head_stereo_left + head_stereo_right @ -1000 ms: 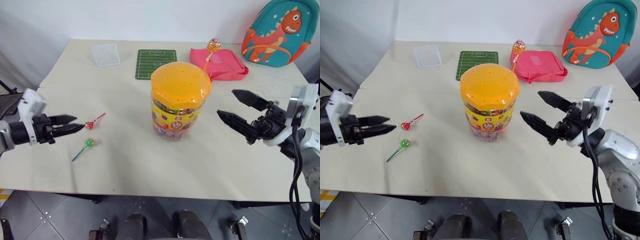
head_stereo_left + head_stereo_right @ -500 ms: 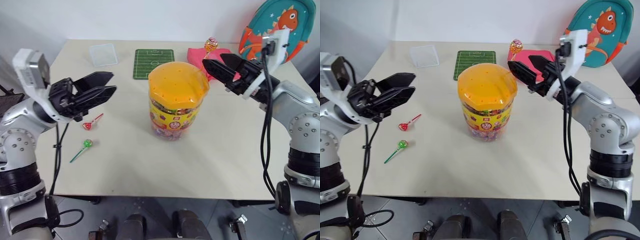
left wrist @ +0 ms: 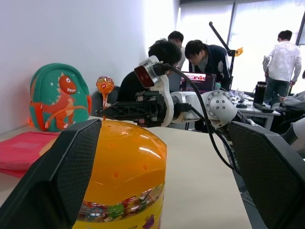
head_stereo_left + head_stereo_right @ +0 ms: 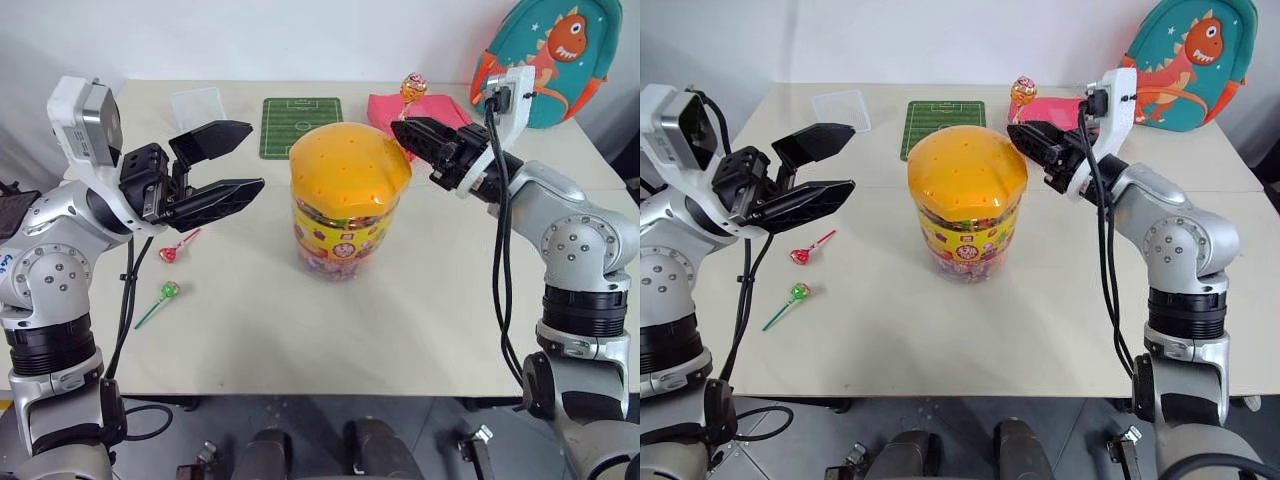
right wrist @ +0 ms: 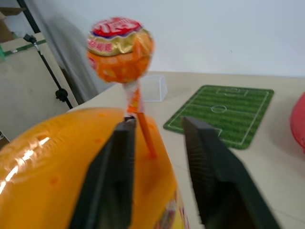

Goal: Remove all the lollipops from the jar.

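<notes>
The jar [image 4: 344,225], clear with an orange domed lid [image 4: 348,165], stands mid-table. An orange lollipop [image 4: 411,87] rises on its stick [image 5: 143,129] from the lid's far right side. My right gripper [image 4: 400,130] reaches over that edge. Its fingers [image 5: 114,176] flank the stick with a gap still between them, and the stick lies close to one finger. My left gripper [image 4: 255,157] hangs wide open and empty, left of the jar at lid height. A red lollipop [image 4: 170,252] and a green lollipop [image 4: 170,290] lie on the table [image 4: 420,320] to the left.
Behind the jar lie a green football-pitch mat [image 4: 300,112], a clear plastic tray [image 4: 195,103] and a pink pouch [image 4: 445,105]. A teal dinosaur backpack [image 4: 555,50] stands at the far right. Several people [image 3: 209,62] are in the background of the left wrist view.
My left arm has risen to the height of the jar's lid, and my right arm has moved over to the lid. My left gripper has opened wider. My right gripper's fingers have narrowed around the orange lollipop's stick.
</notes>
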`<state>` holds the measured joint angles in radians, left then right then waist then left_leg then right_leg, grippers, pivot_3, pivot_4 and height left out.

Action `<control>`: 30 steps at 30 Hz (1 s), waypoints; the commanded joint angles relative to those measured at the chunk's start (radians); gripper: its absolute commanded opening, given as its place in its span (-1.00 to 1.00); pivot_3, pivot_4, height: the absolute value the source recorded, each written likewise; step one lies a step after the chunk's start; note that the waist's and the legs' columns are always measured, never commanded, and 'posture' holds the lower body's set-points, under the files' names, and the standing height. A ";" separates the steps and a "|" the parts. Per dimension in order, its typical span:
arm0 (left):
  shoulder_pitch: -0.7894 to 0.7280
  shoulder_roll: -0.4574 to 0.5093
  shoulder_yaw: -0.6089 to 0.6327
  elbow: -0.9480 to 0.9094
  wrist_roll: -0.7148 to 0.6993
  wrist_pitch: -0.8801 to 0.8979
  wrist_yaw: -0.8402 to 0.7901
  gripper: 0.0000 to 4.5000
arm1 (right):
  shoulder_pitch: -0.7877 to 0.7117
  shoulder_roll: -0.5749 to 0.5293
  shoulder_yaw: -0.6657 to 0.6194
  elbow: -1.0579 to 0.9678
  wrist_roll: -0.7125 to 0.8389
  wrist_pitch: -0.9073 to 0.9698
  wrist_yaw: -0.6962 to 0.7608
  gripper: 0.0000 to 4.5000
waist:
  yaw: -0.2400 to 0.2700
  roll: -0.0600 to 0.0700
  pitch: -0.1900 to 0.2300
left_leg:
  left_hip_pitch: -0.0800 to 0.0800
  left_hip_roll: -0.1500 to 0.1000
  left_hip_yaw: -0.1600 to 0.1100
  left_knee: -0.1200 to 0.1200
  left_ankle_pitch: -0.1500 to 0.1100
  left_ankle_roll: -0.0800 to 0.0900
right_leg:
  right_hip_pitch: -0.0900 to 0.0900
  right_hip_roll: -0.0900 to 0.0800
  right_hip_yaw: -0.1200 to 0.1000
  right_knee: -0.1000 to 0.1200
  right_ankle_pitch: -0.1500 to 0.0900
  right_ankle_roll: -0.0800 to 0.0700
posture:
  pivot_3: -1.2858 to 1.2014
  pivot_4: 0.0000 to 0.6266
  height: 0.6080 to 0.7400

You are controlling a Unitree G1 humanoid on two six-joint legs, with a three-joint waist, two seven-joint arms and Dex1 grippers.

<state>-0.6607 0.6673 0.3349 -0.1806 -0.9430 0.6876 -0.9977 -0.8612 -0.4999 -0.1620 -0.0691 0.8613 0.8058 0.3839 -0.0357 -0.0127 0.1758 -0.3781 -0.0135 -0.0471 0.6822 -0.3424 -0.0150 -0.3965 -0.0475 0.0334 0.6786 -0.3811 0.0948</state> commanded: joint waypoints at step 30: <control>0.135 0.060 -0.265 0.122 0.355 -0.443 -0.398 1.00 | 0.828 -0.572 -0.282 0.011 -0.305 0.127 0.133 -0.99 | 0.006 0.004 0.000 | -0.004 0.000 0.007 0.000 0.002 0.005 | 0.001 0.001 0.006 -0.008 0.000 0.000 | 0.03 -0.52 1.00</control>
<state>-0.5190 0.7268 0.0605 -0.0607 -0.5973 0.2761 -1.3923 -0.0269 -1.0752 -0.4371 -0.0649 0.6098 1.0094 0.5284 -0.0295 -0.0088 0.1758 -0.3805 -0.0143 -0.0399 0.6827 -0.3403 -0.0097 -0.3953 -0.0467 0.0403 0.6690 -0.3806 0.0949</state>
